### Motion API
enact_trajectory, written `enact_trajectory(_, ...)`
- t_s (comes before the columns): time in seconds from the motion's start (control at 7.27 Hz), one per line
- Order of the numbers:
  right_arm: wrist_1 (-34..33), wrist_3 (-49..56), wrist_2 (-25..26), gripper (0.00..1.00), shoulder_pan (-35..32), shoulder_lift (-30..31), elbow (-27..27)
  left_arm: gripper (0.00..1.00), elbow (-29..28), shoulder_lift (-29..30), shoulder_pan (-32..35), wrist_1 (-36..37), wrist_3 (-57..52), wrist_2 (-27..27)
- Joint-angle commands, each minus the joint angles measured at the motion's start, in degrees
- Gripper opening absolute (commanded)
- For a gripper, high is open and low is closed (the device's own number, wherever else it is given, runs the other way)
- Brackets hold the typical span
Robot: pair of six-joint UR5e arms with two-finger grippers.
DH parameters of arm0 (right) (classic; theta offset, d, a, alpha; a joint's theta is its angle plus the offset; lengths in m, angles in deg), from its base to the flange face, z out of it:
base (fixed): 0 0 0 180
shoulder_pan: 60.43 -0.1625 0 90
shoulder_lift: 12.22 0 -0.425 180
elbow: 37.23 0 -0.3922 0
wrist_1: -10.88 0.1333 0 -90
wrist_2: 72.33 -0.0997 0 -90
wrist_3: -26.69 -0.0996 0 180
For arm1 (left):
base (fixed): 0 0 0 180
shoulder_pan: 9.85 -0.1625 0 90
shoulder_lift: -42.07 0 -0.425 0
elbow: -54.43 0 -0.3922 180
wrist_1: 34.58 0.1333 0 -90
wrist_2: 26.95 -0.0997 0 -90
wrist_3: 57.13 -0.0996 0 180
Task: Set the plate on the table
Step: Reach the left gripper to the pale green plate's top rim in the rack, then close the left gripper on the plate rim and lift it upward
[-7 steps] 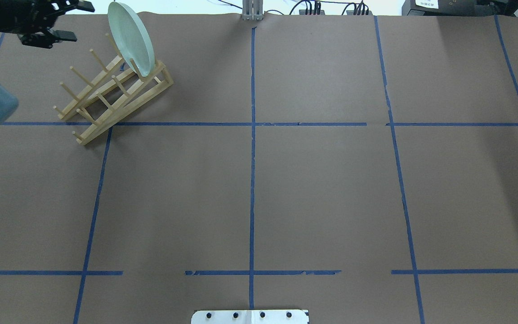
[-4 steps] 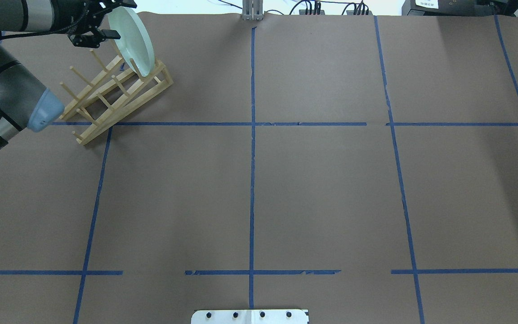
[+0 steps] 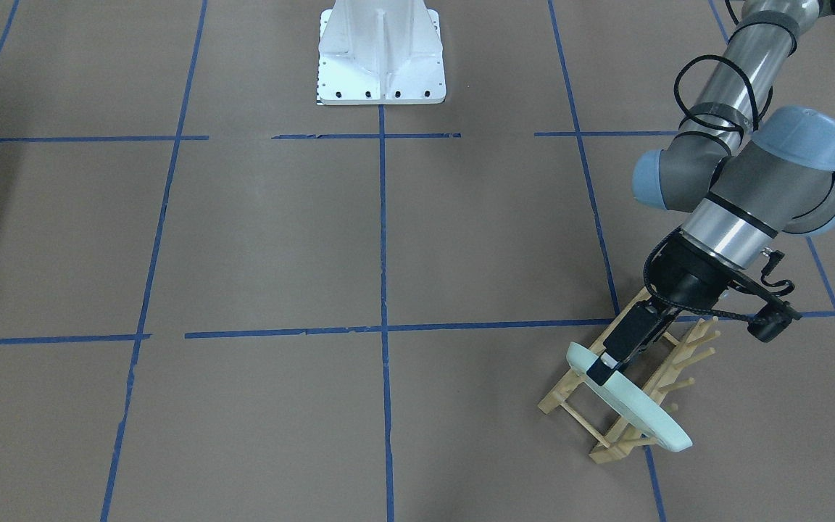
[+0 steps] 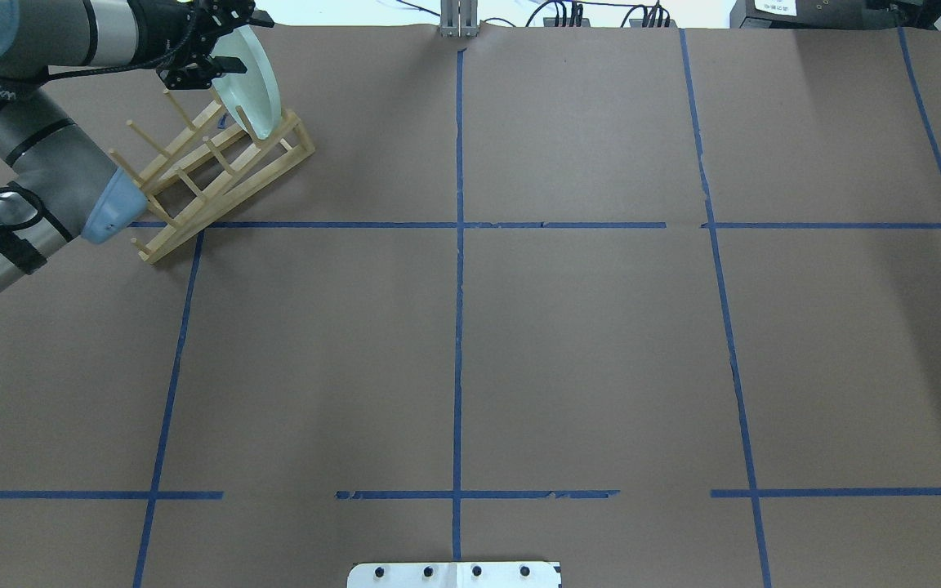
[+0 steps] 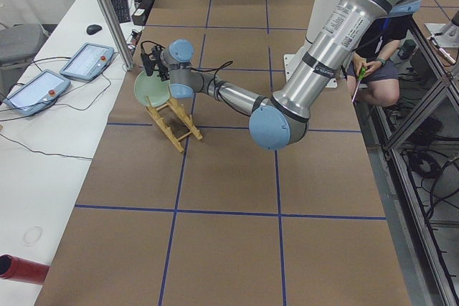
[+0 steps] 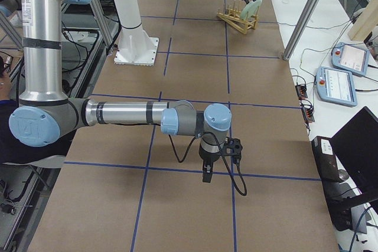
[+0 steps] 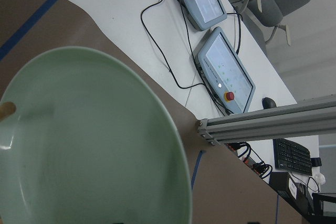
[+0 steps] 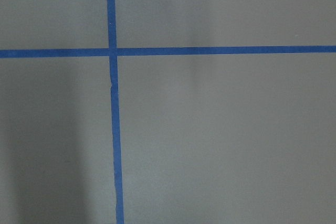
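Observation:
The pale mint-green plate (image 4: 256, 86) stands on edge in the far end of the wooden peg rack (image 4: 209, 175), at the table's far left. It also shows in the front view (image 3: 638, 407) and fills the left wrist view (image 7: 94, 140). My left gripper (image 4: 234, 39) is open, with its fingers straddling the plate's upper rim. In the front view one finger (image 3: 601, 370) lies against the plate's near face and the other is hidden behind it. My right gripper (image 6: 204, 175) hangs low over bare table and shows only in the right side view, and it is open.
The rack (image 3: 561, 397) has several empty pegs behind the plate. The robot's white base (image 3: 381, 58) stands mid-table at the robot's edge. Two operator pendants (image 7: 223, 72) and an aluminium post (image 5: 107, 12) sit just beyond the table edge near the rack.
My left arm has swung right from the table's left edge to the plate, and the open fingers now sit around its rim. The plate and rack have not moved.

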Motion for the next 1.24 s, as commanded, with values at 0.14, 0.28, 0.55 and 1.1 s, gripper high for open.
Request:
enact_trajectory(0.14,0.0,0.0,0.0,1.0,0.0,0.0,0.0,0.16,-0.4,0.1,0.0,0.0,-0.1,0.0)
enact_trajectory(0.28,0.0,0.0,0.0,1.0,0.1,0.0,0.0,0.09,-0.3,0.1,0.0,0.0,-1.2,0.0)
enact_trajectory(0.55,0.0,0.1,0.0,1.0,0.1,0.0,0.0,0.0,-0.2,0.1,0.4,-0.1,-1.7,0.1)
enact_trajectory(1.1,0.0,0.1,0.0,1.0,0.1,0.0,0.0,0.0,2.0,0.1,7.1,-2.5,-1.3,6.2)
